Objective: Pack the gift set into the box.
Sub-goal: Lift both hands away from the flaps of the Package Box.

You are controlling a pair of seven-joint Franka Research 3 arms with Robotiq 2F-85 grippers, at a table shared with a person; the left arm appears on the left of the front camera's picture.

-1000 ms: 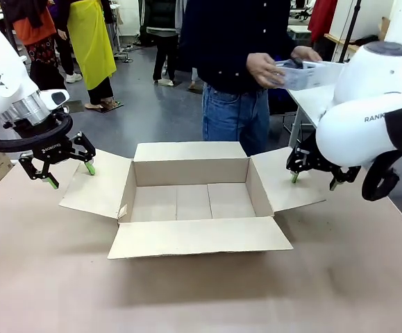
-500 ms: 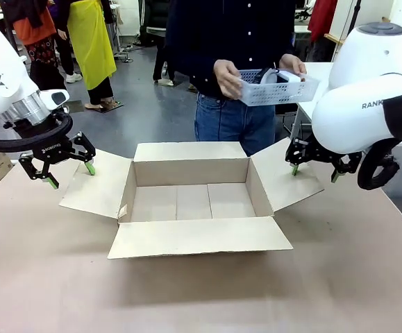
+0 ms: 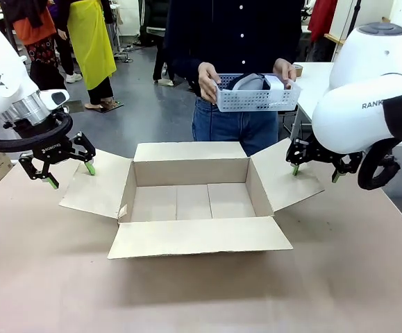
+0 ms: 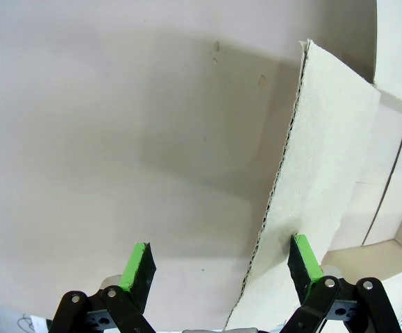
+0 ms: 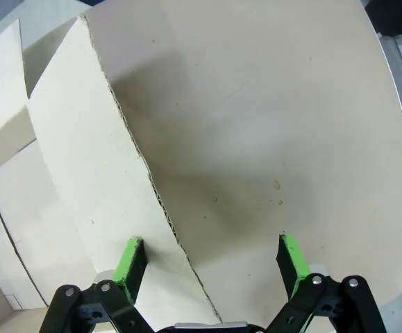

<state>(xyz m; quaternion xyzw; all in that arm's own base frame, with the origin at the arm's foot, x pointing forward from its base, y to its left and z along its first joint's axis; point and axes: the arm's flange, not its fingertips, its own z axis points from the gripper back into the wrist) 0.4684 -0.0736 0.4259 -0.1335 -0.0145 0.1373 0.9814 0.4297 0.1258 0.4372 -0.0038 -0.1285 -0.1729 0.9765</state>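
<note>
- The box (image 3: 187, 198) lies open on the tabletop (image 3: 48, 277), with all four flaps spread.
- Beyond the box's far wall, a person (image 3: 235, 35) holds the white basket (image 3: 256, 98) in the air.
- The left claw (image 3: 70, 175) is spread wide astride the box's left flap edge.
- The right claw (image 3: 314, 173) is spread wide astride the right flap edge.

In the front view, the wall of the basket (image 3: 256, 99) hides most of its load from me. Only a dark curved edge (image 3: 246, 79) and a white corner (image 3: 274, 82) rise over the rim, too small to name surely. The box (image 4: 332, 173) is cut by the picture's edge in both wrist views, and I cannot tell whether one pad (image 4: 303, 258) of the left gripper (image 4: 220, 250) touches its flap.
</note>
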